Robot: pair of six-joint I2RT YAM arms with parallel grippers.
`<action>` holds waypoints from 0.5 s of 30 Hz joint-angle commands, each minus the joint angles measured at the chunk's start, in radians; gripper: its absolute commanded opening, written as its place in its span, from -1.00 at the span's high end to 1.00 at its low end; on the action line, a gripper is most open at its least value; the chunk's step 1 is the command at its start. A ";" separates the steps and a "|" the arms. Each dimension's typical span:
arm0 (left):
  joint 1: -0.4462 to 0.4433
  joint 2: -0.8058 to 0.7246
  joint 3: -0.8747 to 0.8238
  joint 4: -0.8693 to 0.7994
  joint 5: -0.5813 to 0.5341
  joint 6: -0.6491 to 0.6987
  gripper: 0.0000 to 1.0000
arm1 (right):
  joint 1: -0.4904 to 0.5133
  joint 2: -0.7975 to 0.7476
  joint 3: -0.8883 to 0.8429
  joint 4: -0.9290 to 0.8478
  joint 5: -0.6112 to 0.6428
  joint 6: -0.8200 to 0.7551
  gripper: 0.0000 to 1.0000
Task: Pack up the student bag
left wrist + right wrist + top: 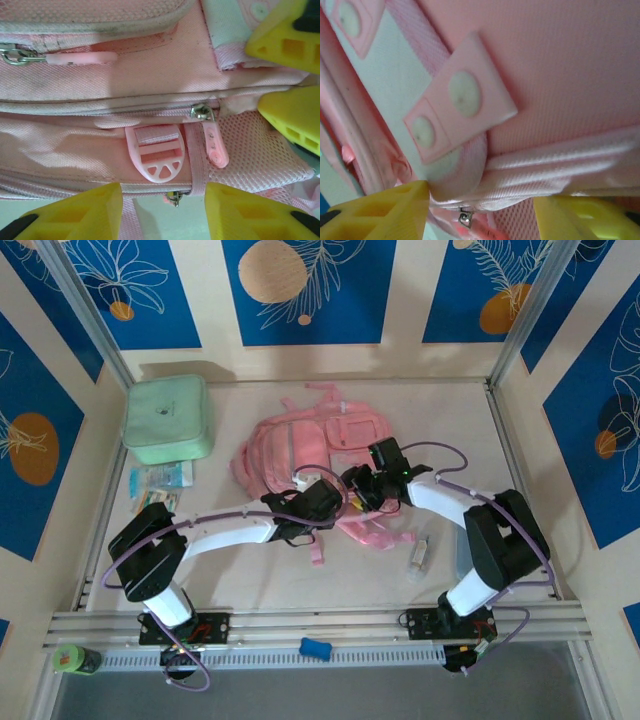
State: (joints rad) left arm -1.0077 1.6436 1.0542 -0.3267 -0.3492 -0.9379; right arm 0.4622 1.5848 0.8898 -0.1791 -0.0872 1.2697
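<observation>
The student bag (300,450), a pink fabric backpack with pale panels, lies flat mid-table. Both grippers meet at its near edge. My left gripper (332,504) is partly open, its yellow fingers (75,212) standing apart over the bag's lower hem (150,187), near a pink buckle (157,157) and a zip puller (216,145). Bare table shows between the tips. My right gripper (362,490) is also open. A fold of bag fabric (520,170) and a small metal zip pull (465,218) lie between its fingers (380,212). Its yellow fingers (285,37) appear at the upper right of the left wrist view.
A mint green square zip case (168,418) sits at the back left, with small packets (160,480) in front of it. A clear tube (420,555) lies right of the bag's straps. Beyond the front rail are a blue item (315,648) and a green item (75,658).
</observation>
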 commanded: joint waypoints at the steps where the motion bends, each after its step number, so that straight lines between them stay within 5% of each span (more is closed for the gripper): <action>1: 0.009 -0.015 0.009 -0.019 -0.021 -0.013 0.06 | 0.015 0.022 0.044 0.021 0.077 0.005 0.10; 5: 0.011 -0.020 0.006 -0.012 -0.018 -0.012 0.06 | 0.021 0.014 0.047 0.015 0.067 0.031 0.39; 9: 0.009 -0.018 0.006 -0.030 -0.026 -0.018 0.06 | 0.036 -0.013 0.041 -0.034 0.074 0.048 0.04; 15: 0.011 -0.033 -0.010 -0.031 -0.046 -0.022 0.04 | 0.056 -0.003 -0.010 0.003 0.093 0.100 -0.10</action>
State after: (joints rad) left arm -1.0050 1.6424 1.0542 -0.3309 -0.3614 -0.9447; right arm 0.5182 1.5745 0.8986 -0.1745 -0.0105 1.3380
